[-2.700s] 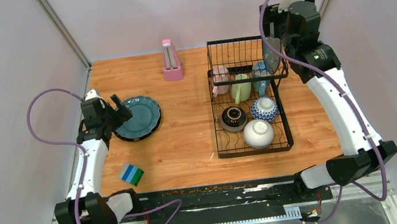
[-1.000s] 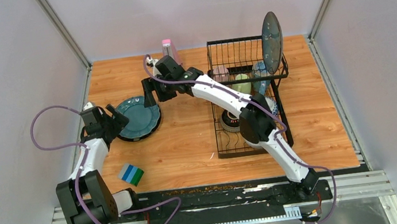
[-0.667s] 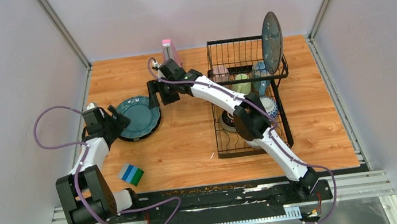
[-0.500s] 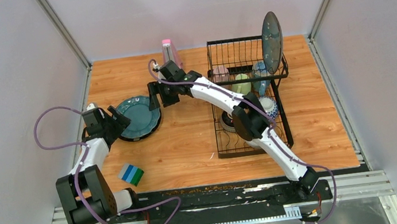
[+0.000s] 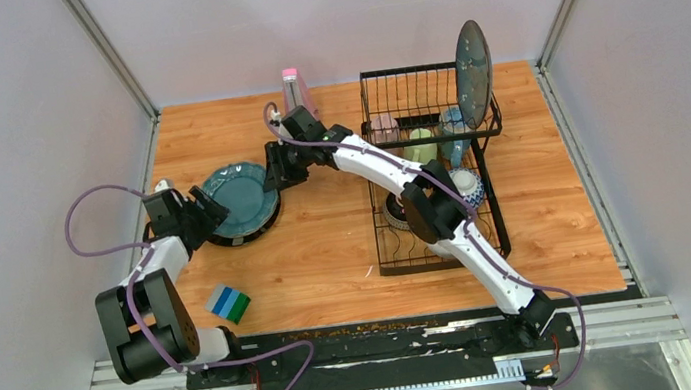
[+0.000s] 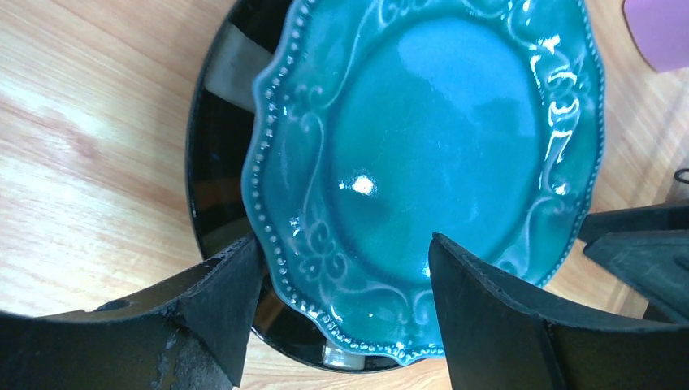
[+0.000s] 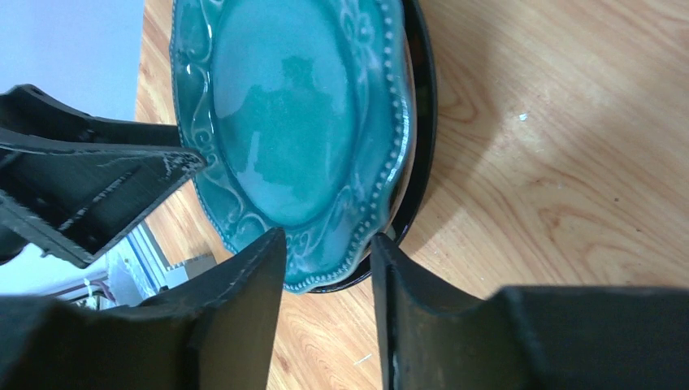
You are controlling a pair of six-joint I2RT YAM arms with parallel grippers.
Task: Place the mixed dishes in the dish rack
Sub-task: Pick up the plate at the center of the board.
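Observation:
A teal plate point(image 5: 239, 199) with an embossed rim lies on a black disc point(image 6: 215, 154) on the table's left half. My left gripper point(image 5: 201, 211) is open at the plate's left edge, and the rim lies between its fingers point(image 6: 219, 309) in the left wrist view. My right gripper point(image 5: 276, 171) reaches in from the right, open point(image 7: 327, 236), with the plate's opposite rim point(image 7: 357, 244) between its fingertips. The black wire dish rack point(image 5: 443, 261) stands on the right. A blue-grey plate point(image 5: 471, 59) stands upright at its far end.
The rack holds a pink mug point(image 5: 383, 130), a green mug point(image 5: 421, 150) and a blue-patterned bowl point(image 5: 467, 182). My right arm's elbow hides other bowls. A pink metronome point(image 5: 294, 88) stands behind the right gripper. A blue-green striped block point(image 5: 229, 303) lies near the front left.
My right arm left the upright plate in the rack and swung across to the teal plate. Over the last second it edged slightly back to the right and its jaws narrowed. The left jaws narrowed slightly.

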